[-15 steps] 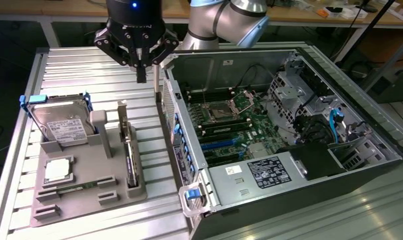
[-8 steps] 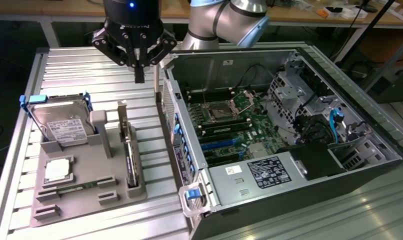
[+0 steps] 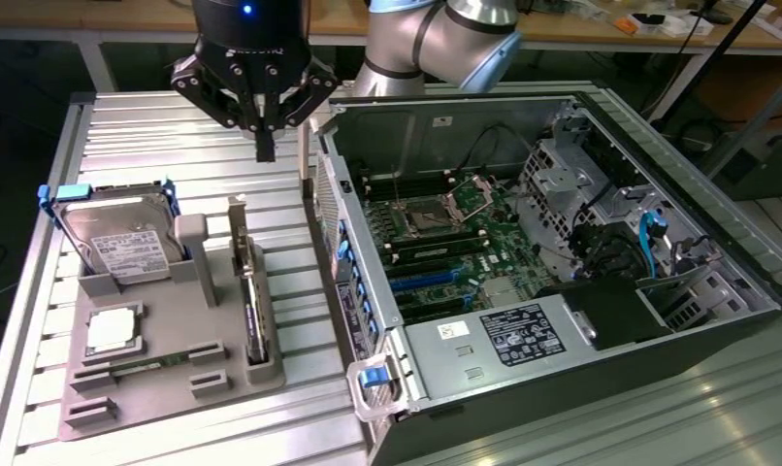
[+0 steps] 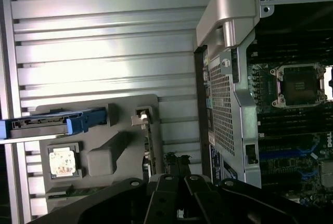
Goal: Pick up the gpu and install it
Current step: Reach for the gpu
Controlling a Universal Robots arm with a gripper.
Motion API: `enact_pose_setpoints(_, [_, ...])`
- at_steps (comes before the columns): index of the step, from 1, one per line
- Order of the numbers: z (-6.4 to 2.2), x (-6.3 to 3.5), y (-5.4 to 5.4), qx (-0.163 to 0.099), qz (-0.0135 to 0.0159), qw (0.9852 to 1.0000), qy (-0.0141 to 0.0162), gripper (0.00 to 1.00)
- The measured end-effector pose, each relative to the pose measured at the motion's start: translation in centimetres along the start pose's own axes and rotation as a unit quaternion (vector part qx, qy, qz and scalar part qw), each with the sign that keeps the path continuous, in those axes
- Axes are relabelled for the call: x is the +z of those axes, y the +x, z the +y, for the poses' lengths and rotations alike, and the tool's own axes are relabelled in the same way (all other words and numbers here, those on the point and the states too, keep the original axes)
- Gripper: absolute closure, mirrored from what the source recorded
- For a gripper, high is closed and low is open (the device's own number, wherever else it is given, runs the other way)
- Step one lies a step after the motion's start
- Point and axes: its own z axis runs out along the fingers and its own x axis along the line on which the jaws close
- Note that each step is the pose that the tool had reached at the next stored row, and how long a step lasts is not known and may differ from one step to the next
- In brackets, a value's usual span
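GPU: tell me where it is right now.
In the exterior view, the gpu stands on edge in the grey holder on the exterior view's left, along the holder's side nearest the open computer case.

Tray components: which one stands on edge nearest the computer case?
The gpu, the thin card slotted along the tray edge beside the case; the blue-framed hard drive stands farther off.
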Motion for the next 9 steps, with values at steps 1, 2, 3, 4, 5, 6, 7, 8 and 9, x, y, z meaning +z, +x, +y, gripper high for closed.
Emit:
enact_pose_setpoints(1, [-0.01, 0.0, 0.09, 0.0, 0.0, 1.0, 0.0, 0.89])
enact_pose_setpoints(2, [-0.02, 0.0, 0.19, 0.0, 0.0, 1.0, 0.0, 0.89])
enact_pose_setpoints(3, [-0.03, -0.01, 0.29, 0.0, 0.0, 1.0, 0.0, 0.89])
enact_pose_setpoints(4, [-0.06, -0.01, 0.36, 0.0, 0.0, 1.0, 0.0, 0.89])
enact_pose_setpoints(5, [-0.14, -0.01, 0.43, 0.0, 0.0, 1.0, 0.0, 0.89])
enact_pose_setpoints(6, [-0.23, -0.02, 0.51, 0.0, 0.0, 1.0, 0.0, 0.89])
enact_pose_setpoints(7, [-0.35, -0.03, 0.6, 0.0, 0.0, 1.0, 0.0, 0.89])
enact_pose_setpoints(8, [-0.52, -0.03, 0.67, 0.0, 0.0, 1.0, 0.0, 0.89])
enact_pose_setpoints(9, [-0.61, -0.04, 0.7, 0.0, 0.0, 1.0, 0.0, 0.89])
